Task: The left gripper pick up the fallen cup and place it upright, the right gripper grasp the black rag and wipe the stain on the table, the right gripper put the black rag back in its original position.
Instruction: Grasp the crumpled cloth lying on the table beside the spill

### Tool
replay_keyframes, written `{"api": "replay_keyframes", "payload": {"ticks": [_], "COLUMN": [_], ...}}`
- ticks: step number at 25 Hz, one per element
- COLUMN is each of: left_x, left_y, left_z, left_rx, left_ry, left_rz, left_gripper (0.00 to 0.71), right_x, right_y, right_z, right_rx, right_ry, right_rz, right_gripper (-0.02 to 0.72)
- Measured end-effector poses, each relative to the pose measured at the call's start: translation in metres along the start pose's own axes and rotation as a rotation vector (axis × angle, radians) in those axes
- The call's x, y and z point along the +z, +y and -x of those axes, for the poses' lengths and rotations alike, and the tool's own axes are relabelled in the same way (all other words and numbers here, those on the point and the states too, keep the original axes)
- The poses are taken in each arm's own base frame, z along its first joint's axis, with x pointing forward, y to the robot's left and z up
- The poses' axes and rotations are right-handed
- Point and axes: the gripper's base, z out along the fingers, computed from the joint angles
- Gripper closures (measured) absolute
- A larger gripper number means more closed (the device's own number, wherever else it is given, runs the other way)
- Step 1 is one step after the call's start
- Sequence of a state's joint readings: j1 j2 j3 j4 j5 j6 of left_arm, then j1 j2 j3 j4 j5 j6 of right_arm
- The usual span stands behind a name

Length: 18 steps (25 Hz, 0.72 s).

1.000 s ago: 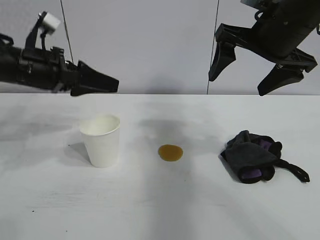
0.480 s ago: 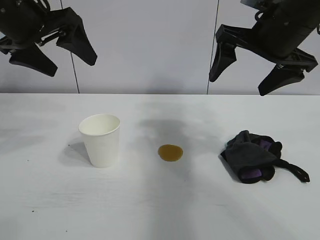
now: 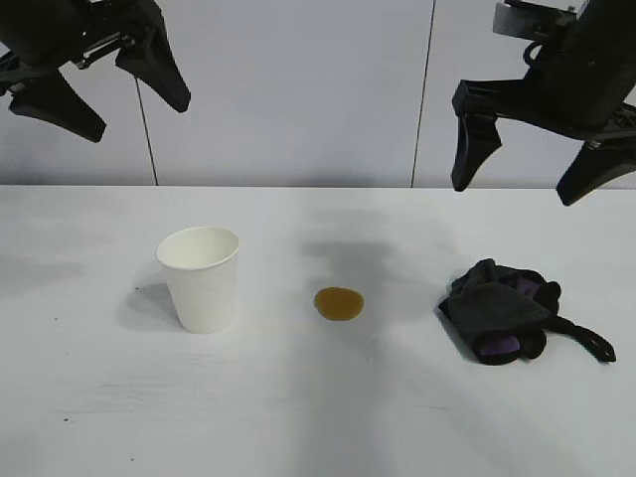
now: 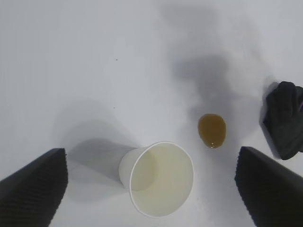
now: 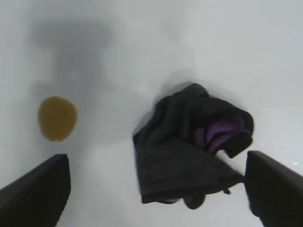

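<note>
The white paper cup point(image 3: 202, 277) stands upright on the white table point(image 3: 318, 417), left of centre; it also shows in the left wrist view point(image 4: 160, 177). The yellowish-brown stain point(image 3: 339, 303) lies in the middle, also in the left wrist view point(image 4: 211, 130) and the right wrist view point(image 5: 57, 118). The black rag point(image 3: 502, 309) with purple patches and a loop strap lies at the right, also in the right wrist view point(image 5: 191, 146). My left gripper point(image 3: 124, 99) is open and empty, high above the cup. My right gripper point(image 3: 522, 189) is open and empty, low above the rag.
A pale grey wall with two thin dark vertical seams stands behind the table. The rag's edge point(image 4: 284, 118) shows in the left wrist view.
My left gripper has risen from beside the cup's top to high at the upper left, with its fingers open. My right gripper has shifted a little to the right and down above the rag.
</note>
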<state>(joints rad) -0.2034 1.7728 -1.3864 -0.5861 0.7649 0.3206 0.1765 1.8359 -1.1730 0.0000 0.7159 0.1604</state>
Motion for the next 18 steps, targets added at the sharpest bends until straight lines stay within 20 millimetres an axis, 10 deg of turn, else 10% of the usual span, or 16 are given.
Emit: {"api": "replay_keyframes", "payload": {"ticks": [4, 13, 18], "left_x": [0.000, 0.000, 0.000], "left_y": [0.000, 0.000, 0.000], "left_z": [0.000, 0.000, 0.000], "left_rx": [0.000, -0.003, -0.003], "left_ry": [0.000, -0.001, -0.001], "left_rz": [0.000, -0.002, -0.002], "left_gripper": [0.016, 0.016, 0.016], "right_x": [0.030, 0.059, 0.056], "right_y": [0.000, 0.001, 0.002], "right_z": [-0.005, -0.003, -0.001], "right_rx": [0.030, 0.112, 0.123], "right_ry": [0.012, -0.007, -0.012], "right_rz": [0.010, 0.021, 0.029], "right_gripper": [0.062, 0.589, 0.664]}}
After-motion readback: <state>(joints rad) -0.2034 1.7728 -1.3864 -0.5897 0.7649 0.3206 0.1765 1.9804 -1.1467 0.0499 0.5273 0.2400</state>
